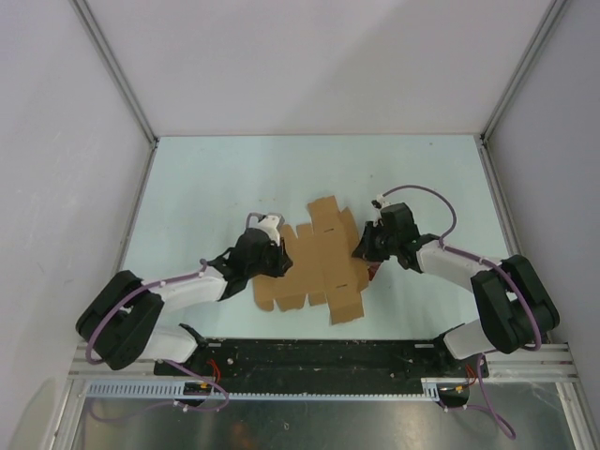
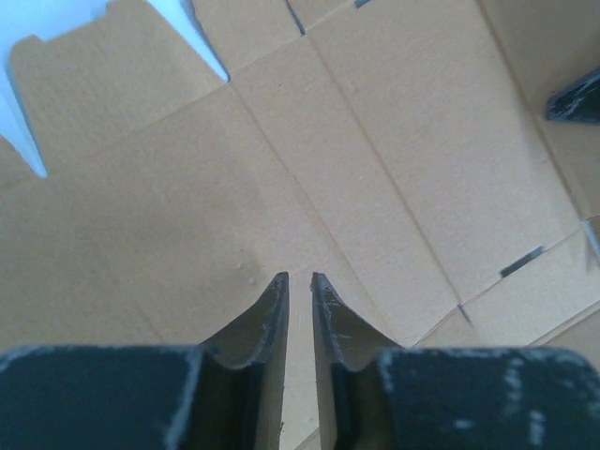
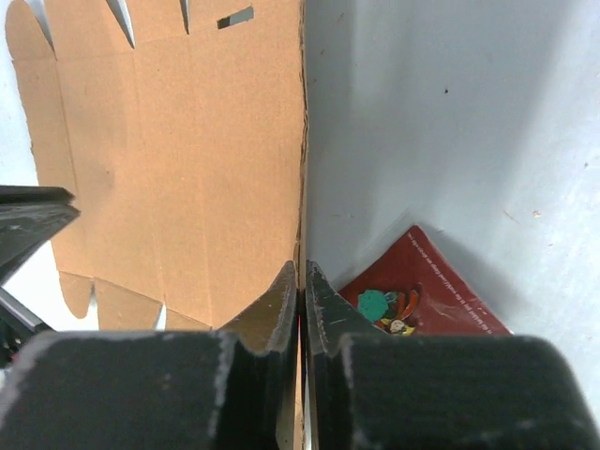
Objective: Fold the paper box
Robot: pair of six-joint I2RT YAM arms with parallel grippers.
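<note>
The paper box (image 1: 323, 262) is a brown die-cut cardboard sheet lying mostly flat in the middle of the table. My left gripper (image 1: 282, 255) is over its left part. In the left wrist view the left gripper (image 2: 300, 277) has its fingers almost together with a thin gap and nothing between them, its tips at the sheet (image 2: 375, 141). My right gripper (image 1: 360, 249) is at the sheet's right edge. In the right wrist view the right gripper (image 3: 301, 270) is shut on that edge of the sheet (image 3: 187, 141), which stands raised there.
A small dark red square item (image 3: 427, 295) with a colourful picture lies on the table just right of the right gripper; it also shows in the top view (image 1: 374, 273). White walls enclose the pale table (image 1: 206, 187) at the back and sides.
</note>
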